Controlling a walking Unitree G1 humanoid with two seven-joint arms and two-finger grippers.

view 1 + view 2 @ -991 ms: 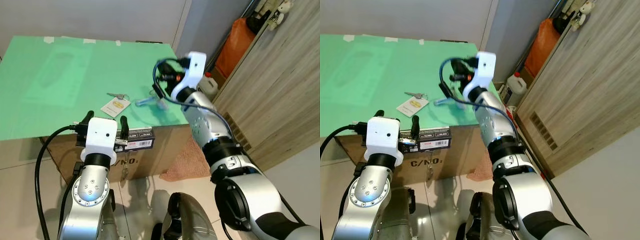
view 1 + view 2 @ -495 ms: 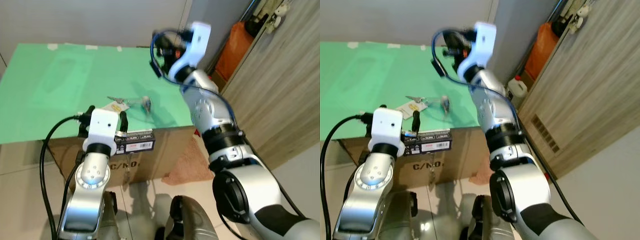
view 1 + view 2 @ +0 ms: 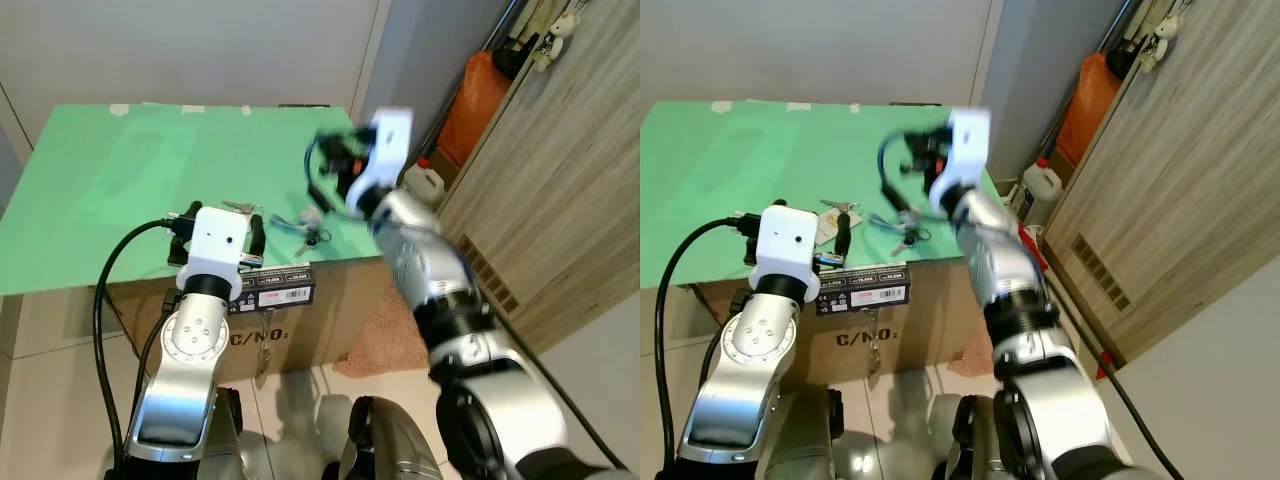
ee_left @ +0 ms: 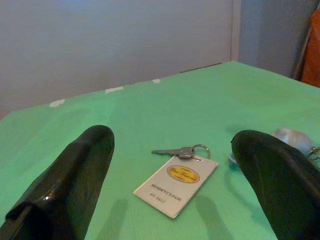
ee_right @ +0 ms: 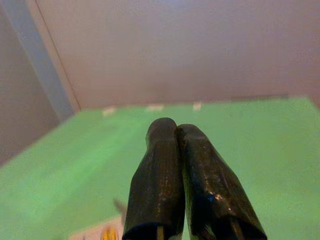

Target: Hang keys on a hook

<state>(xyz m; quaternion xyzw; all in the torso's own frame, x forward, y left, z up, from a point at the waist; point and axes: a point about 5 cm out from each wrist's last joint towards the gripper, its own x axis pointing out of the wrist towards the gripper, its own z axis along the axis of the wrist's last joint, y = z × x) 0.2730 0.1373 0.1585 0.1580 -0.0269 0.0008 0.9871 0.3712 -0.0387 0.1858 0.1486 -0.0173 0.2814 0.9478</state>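
The keys point(image 4: 181, 151) are a silver key on a small ring, joined to a white pass card point(image 4: 176, 186) with a yellow oval badge and dark lettering — they lie flat on the green tabletop point(image 3: 120, 170). My left gripper point(image 4: 175, 195) sits low at the table's near edge with its two black fingers spread wide apart, empty, and the keys lie just ahead, between the fingers' line of sight but not touched. A second bunch point(image 3: 308, 228) (blue and dark pieces, blurred) lies on the green surface just beside and below my right gripper point(image 5: 177, 150), whose fingers are pressed together with nothing visibly between them.
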